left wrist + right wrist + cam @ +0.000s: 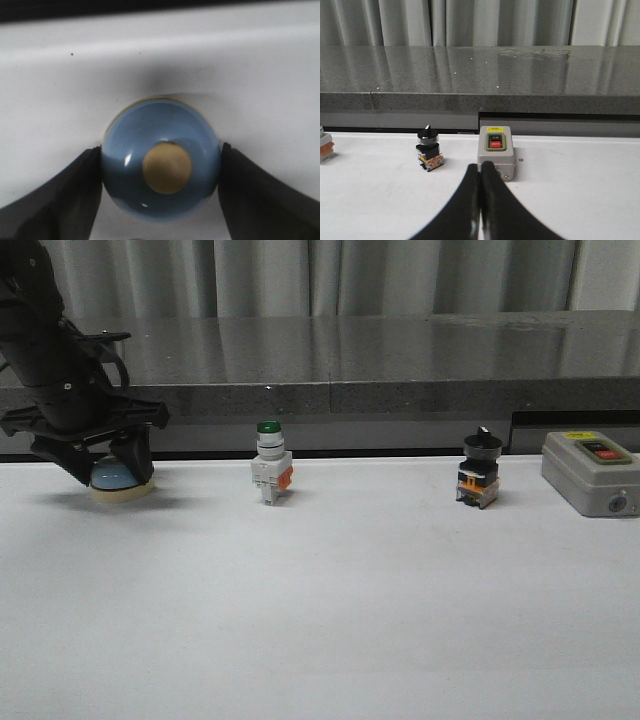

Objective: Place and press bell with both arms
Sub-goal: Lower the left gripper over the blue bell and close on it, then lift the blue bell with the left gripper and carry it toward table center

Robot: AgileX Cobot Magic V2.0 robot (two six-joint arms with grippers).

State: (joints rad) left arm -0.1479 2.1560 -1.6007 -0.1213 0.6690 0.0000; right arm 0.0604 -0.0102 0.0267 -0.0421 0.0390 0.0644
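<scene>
One bell: blue bell (pixel 161 161), knob seen only by left wrist camera
Left pincer (pixel 98 462): pinching bell on worktop (pixel 320 620)
Right pincer (pixel 480 200): pressed together
Switches: three

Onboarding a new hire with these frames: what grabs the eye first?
The left end effector at the table's far left, its fingers against both sides of the light-blue bell, which sits on the white table. Next, the row along the back: a green-capped pushbutton in the middle, a black-knobbed switch further right and a grey ON/OFF box at far right. The right end effector is shut, holding nothing.
</scene>
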